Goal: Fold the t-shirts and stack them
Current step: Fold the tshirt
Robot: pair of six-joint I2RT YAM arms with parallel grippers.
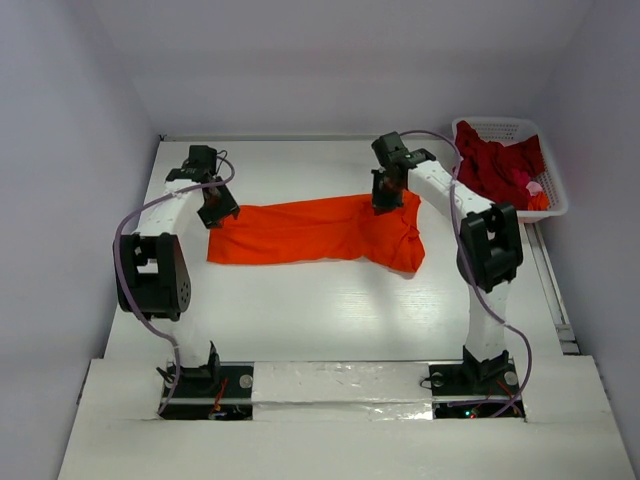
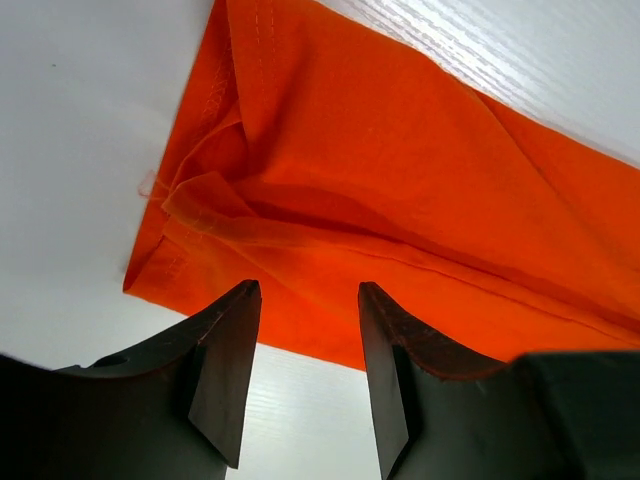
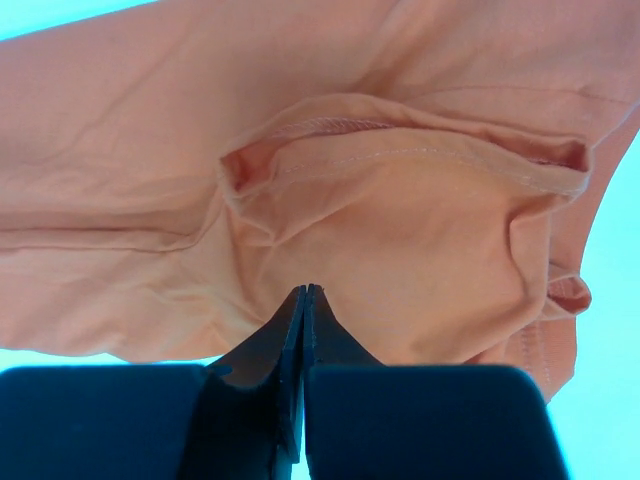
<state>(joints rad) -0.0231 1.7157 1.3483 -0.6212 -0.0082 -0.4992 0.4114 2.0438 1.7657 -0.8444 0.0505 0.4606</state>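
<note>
While orange t-shirt [image 1: 310, 232] lies part-folded on desk [image 1: 330, 320], left tool [image 1: 217, 208] hangs half open, empty, at its 9 o'clock end; right tool [image 1: 388, 196] hangs shut, empty, over its 3 o'clock end. Dark red t-shirt [image 1: 495, 165] unfolded in basket [image 1: 505, 124], 2 o'clock.

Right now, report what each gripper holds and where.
The left gripper is open over the left end of the orange shirt, holding nothing. The right gripper is shut, holding nothing, above the shirt's right part.

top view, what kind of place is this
Likely a robot test booth: bare white walls close round a white table, with left arm and right arm bolted to its near edge.
</note>
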